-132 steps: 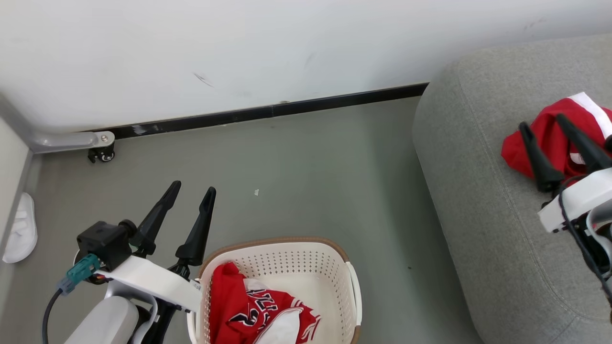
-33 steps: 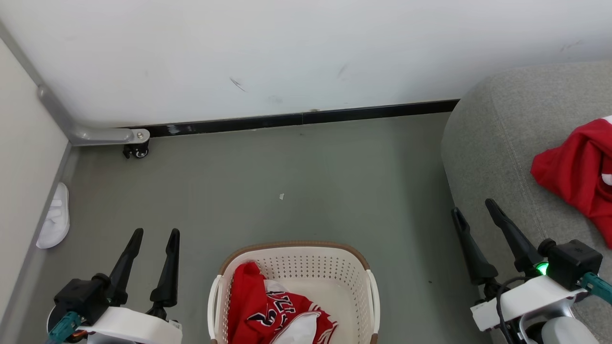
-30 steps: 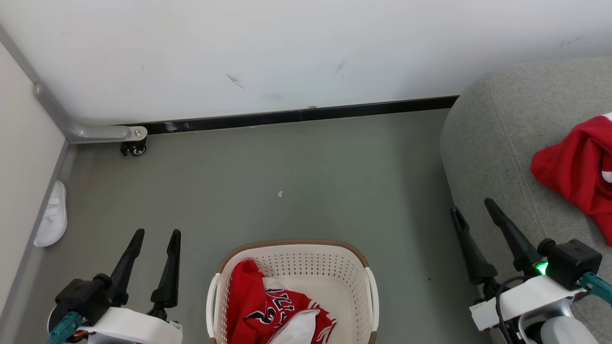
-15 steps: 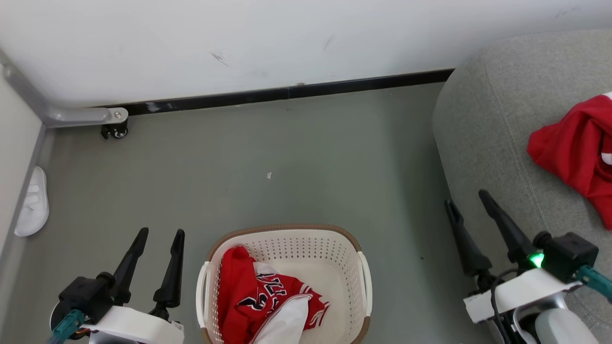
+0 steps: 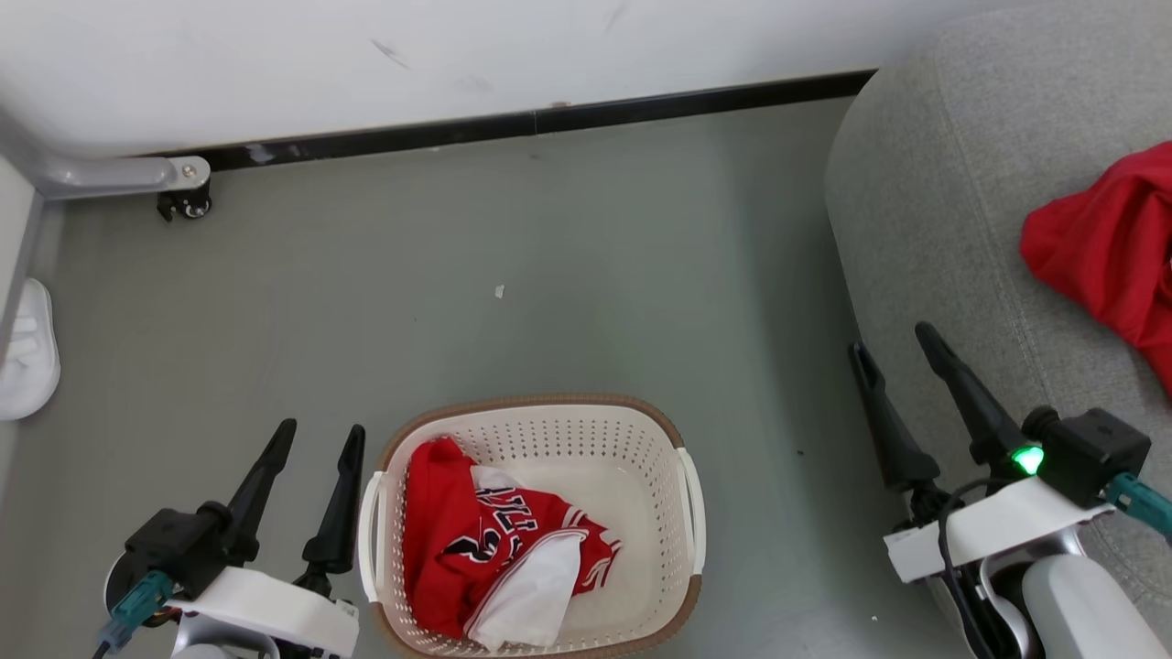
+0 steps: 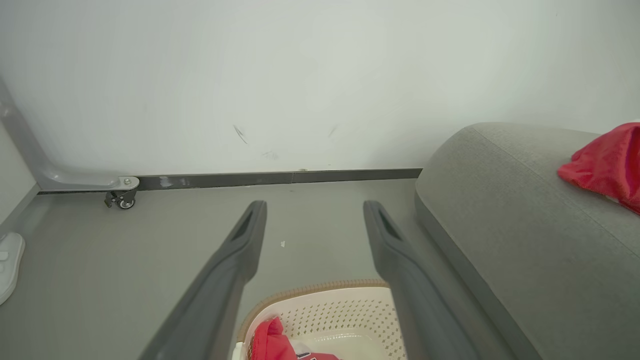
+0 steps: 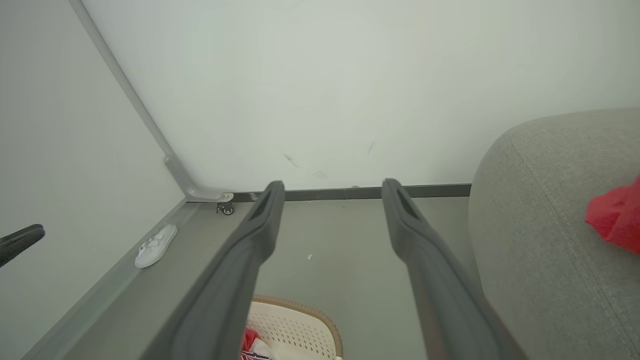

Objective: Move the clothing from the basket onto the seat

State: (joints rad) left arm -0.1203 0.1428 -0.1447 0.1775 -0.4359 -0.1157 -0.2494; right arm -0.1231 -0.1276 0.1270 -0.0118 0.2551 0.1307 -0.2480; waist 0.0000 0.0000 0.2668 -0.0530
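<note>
Head view, looking down: the left gripper sits low on the left, just beside the basket. Its two dark fingers are spread wide and hold nothing. They point out over the grey floor. The right gripper sits low on the right, by the edge of the seat. Its fingers are spread wide too, and nothing is between them.

The basket stands on the floor between the two grippers, closer to the left one. It is cream white with lots of little holes and a brown rim. Inside it lies a red jersey, all crumpled up, with white trim and black letters. It lies mostly in the left half of the basket.

On the big grey seat lies a red garment in a heap. It is well apart from the right gripper, and the picture's edge cuts part of it off.

Farther out, a tiny white scrap lies on the floor. A black strip runs along the bottom of the white wall. A small wheel sits in the corner, and a white slipper lies at the far left.
</note>
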